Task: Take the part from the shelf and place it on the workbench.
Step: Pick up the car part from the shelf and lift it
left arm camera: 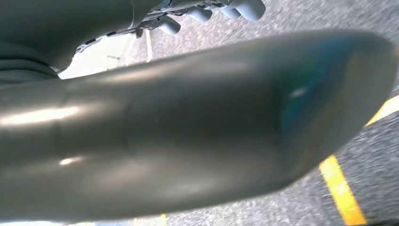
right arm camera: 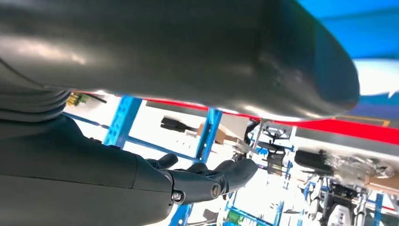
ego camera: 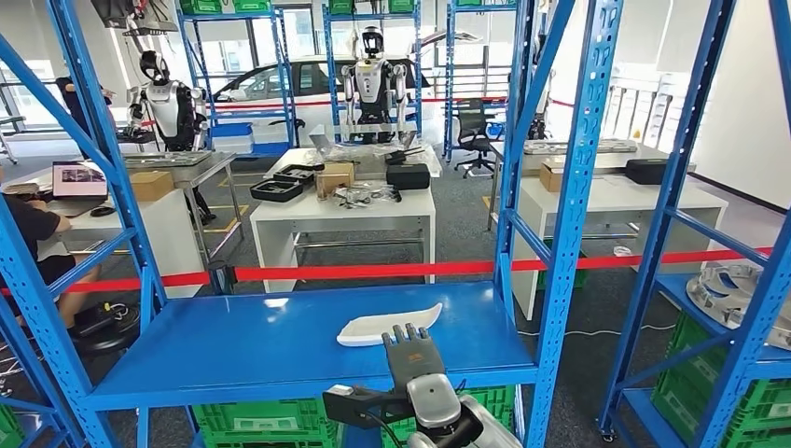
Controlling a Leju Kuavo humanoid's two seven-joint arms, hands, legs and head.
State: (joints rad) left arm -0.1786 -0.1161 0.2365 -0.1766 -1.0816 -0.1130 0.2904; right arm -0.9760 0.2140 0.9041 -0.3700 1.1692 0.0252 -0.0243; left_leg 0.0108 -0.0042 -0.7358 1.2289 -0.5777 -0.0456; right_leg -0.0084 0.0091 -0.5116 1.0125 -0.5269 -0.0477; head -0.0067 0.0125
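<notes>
The part (ego camera: 387, 324) is a flat, elongated white piece lying on the blue shelf board (ego camera: 233, 345), right of its middle. My right hand (ego camera: 410, 353) comes up from below over the shelf's front edge, fingers stretched out and apart, their tips at the part's near edge. It holds nothing. In the right wrist view the right hand (right arm camera: 207, 181) shows straight dark fingers under the thick thumb, with nothing between them. The left hand (left arm camera: 207, 12) hangs over grey floor, its thumb spread away from the fingers, gripping nothing.
Blue shelf uprights (ego camera: 571, 215) stand right of the part, with a diagonal brace (ego camera: 103, 140) on the left. Red barrier tape (ego camera: 373, 271) runs behind the shelf, with white tables (ego camera: 345, 210) beyond. A person (ego camera: 28, 238) sits at far left. Green crates (ego camera: 261, 420) sit below.
</notes>
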